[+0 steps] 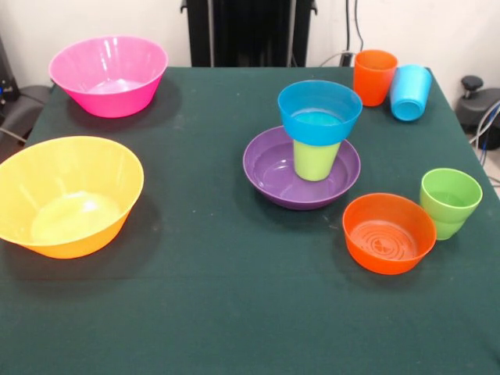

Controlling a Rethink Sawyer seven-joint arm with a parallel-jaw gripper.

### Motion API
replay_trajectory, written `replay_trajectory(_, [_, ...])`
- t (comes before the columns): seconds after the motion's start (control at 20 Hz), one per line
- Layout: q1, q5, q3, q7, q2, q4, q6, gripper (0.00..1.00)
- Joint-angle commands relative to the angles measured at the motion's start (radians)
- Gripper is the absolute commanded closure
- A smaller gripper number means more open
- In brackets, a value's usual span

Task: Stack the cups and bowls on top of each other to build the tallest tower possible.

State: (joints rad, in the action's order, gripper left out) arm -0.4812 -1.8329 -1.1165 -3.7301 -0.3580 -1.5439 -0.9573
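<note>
green cloth covers the table (195, 312), where the tower (312, 144) stands right of centre: a wide shallow purple plastic bowl (269, 168), a lime-yellow plastic cup (316, 160) in it, and a small blue plastic bowl (320, 112) on top. no tool shows, so i cannot tell its state.

The scene is evenly and fairly brightly lit from above; the dark green tabletop (234, 312) reads matte, without glare; soft, short shadows pool close under the pink bowl (108, 74) and the yellow-orange bowl (66, 195), falling slightly toward the picture's right and near side; the translucent plastic glows, with a pale bright patch in the floor of the yellow-orange bowl and a fainter one in the pink; the purple bowl (269, 168) carries small soft highlights on its inner wall; focus is mildly soft throughout; the straight tabletop edges show no evident bending.
</note>
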Motion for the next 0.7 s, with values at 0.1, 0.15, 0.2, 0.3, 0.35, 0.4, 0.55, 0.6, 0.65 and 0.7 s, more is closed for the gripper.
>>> replay_trajectory(0.1, [0.020,0.077,0.270,0.308,0.035,-0.089,0.162,1.00])
replay_trajectory(0.15, [0.022,0.083,0.277,0.315,0.034,-0.090,0.172,1.00])
replay_trajectory(0.2, [0.025,0.089,0.287,0.329,0.035,-0.092,0.184,1.00])
replay_trajectory(0.3, [0.034,0.103,0.306,0.352,0.031,-0.097,0.203,1.00])
replay_trajectory(0.35, [0.037,0.108,0.313,0.360,0.030,-0.098,0.210,1.00])
replay_trajectory(0.4, [0.042,0.111,0.318,0.365,0.027,-0.096,0.212,1.00])
replay_trajectory(0.55, [0.047,0.115,0.312,0.318,0.021,-0.084,0.197,1.00])
replay_trajectory(0.6, [0.047,0.113,0.304,0.296,0.025,-0.074,0.197,1.00])
replay_trajectory(0.65, [0.047,0.109,0.299,0.290,0.025,-0.068,0.195,1.00])
replay_trajectory(0.7, [0.046,0.105,0.295,0.284,0.025,-0.062,0.193,1.00])
